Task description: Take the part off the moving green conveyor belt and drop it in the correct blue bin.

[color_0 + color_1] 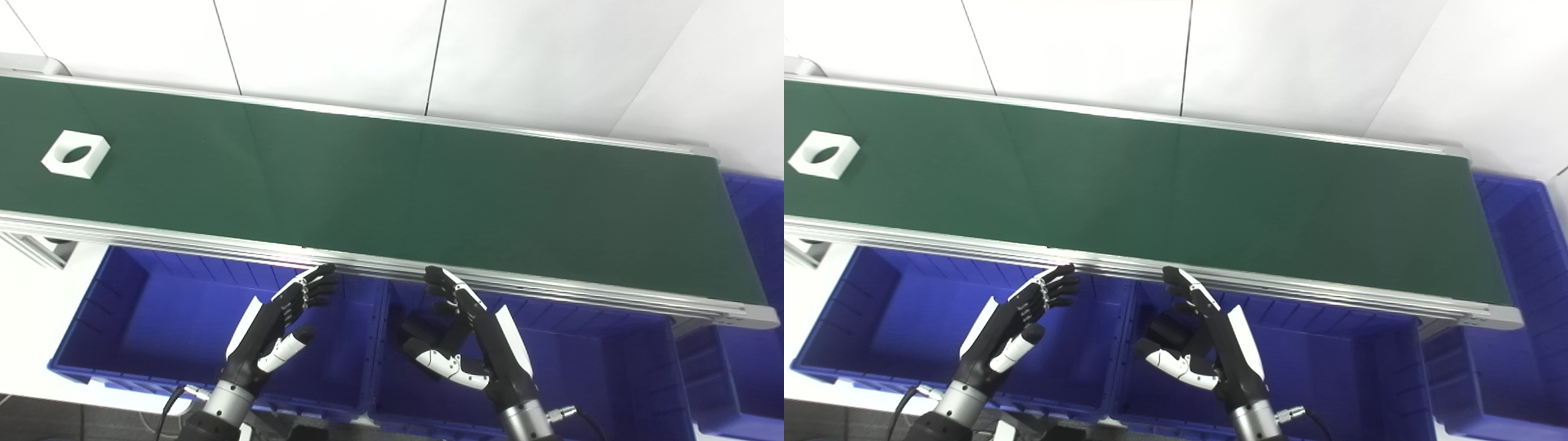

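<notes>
A white square part (76, 154) with a round hole lies flat on the green conveyor belt (392, 184) at its far left end. My left hand (278, 327) hangs open over the left blue bin (141, 318), just below the belt's front rail, holding nothing. My right hand (468, 334) is open too, fingers spread, above the middle blue bin (582, 367). Both hands are far to the right of the part (823, 155) and below the belt.
The belt's aluminium front rail (380, 263) runs right above both hands' fingertips. A third blue bin (756, 257) sits past the belt's right end. White wall panels stand behind the belt.
</notes>
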Motion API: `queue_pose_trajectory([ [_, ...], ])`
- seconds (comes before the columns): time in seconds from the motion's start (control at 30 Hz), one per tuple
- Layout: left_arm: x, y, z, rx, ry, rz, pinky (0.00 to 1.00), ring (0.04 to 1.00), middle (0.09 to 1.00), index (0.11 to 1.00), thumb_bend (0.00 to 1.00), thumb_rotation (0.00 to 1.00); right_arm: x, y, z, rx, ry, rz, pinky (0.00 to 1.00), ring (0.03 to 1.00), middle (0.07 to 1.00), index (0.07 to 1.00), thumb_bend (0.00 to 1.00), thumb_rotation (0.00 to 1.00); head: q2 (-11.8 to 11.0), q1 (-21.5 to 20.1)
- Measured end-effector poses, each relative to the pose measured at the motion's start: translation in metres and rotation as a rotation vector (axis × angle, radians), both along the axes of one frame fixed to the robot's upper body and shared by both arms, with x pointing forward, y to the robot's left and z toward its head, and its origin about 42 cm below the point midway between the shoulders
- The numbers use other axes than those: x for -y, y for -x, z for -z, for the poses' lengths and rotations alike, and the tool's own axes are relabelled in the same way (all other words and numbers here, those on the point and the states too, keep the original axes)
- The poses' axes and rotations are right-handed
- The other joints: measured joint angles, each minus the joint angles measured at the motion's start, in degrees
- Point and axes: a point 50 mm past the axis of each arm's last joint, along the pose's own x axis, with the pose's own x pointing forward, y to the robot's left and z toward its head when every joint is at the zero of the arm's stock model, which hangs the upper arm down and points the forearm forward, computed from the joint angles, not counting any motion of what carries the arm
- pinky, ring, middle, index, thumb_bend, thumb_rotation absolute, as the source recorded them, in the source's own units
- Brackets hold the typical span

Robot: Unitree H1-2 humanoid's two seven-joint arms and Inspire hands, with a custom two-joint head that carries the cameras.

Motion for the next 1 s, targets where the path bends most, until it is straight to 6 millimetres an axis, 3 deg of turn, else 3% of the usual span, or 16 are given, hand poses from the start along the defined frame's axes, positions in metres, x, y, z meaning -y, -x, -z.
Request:
queue_pose_trajectory([
  [0.7,-0.0041,-0.002,0.0024,-0.007,0.004,-0.013,0.77,0.805,0.827,0.849,0.87,0.81,-0.0033,-0.0026,0.006,-0.018,-0.006,0.002,0.75,0.827,0.85,0.869,0.54,0.39,-0.97,0.88],
  [1.0,-0.0062,-0.0023,0.0031,-0.009,0.001,-0.02,0.76,0.801,0.821,0.843,0.87,0.79,-0.0073,-0.004,0.0055,0.0,-0.021,-0.001,0.76,0.826,0.847,0.867,0.54,0.42,-2.81,4.57],
])
